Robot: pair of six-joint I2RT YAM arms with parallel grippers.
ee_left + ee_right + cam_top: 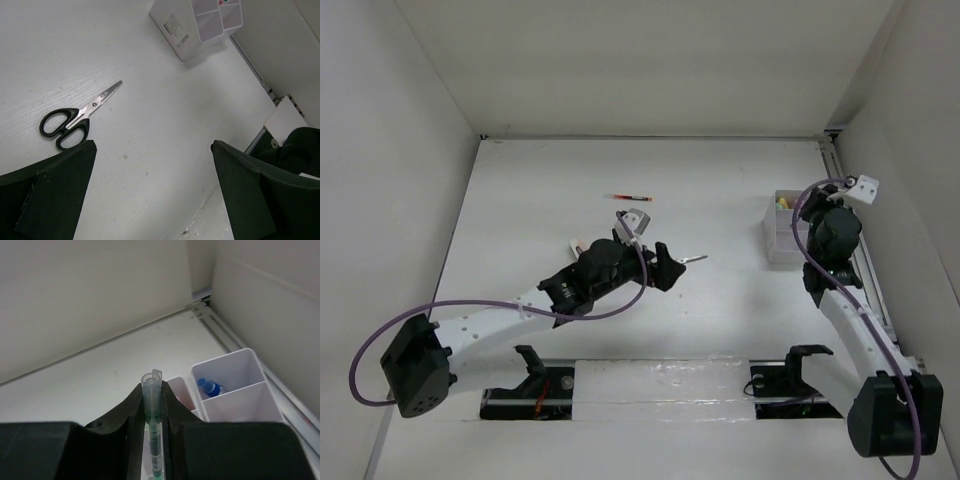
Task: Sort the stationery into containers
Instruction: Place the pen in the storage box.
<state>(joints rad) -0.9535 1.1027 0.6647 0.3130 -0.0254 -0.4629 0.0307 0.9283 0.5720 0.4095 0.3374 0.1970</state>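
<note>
The black-handled scissors [75,120] lie flat on the table, ahead and to the left of my open, empty left gripper [152,145]. In the top view only the blade tip [695,259] shows beside that gripper [665,270]. My right gripper [152,395] is shut on a pale green marker [151,382] with a clear cap, held upright just above the white bins [235,390]. One bin holds the blue-capped bottle [210,387]. In the top view the right gripper [820,222] hangs over the bins [772,238]. A thin red pen [628,197] lies at mid table.
A small pink item [575,245] shows by the left arm's far side. Something yellow [781,203] sits in a far bin. The bins [197,22] stand near the right wall and a metal rail [865,265]. White walls enclose the table.
</note>
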